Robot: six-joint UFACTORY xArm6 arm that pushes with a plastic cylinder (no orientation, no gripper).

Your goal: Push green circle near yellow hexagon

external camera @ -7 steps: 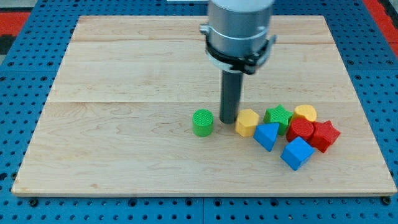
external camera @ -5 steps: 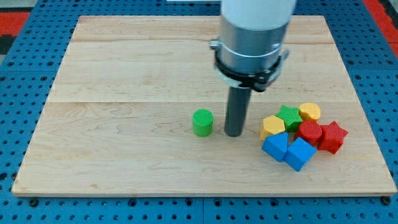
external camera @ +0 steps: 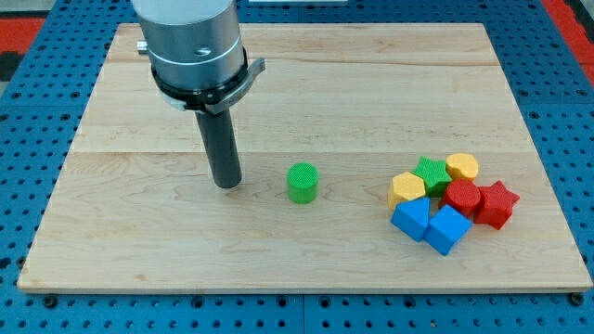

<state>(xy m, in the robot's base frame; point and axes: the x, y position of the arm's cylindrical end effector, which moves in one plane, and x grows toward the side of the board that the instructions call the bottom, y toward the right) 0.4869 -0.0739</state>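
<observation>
The green circle (external camera: 302, 182) stands alone near the middle of the wooden board (external camera: 139, 250). The yellow hexagon (external camera: 406, 188) sits well to its right, at the left edge of a cluster of blocks. My tip (external camera: 225, 185) rests on the board to the left of the green circle, with a clear gap between them. The rod rises from the tip to the grey arm body at the view's top left.
The cluster at the right holds a green star (external camera: 432, 173), a yellow heart (external camera: 461, 167), a red circle (external camera: 461, 197), a red star (external camera: 496, 203) and two blue blocks (external camera: 410, 219) (external camera: 445, 228). A blue pegboard (external camera: 28, 139) surrounds the board.
My tip moved from right of the green circle, beside the yellow hexagon, to its left. Earlier the hexagon and cluster shifted right. The green circle stayed put.
</observation>
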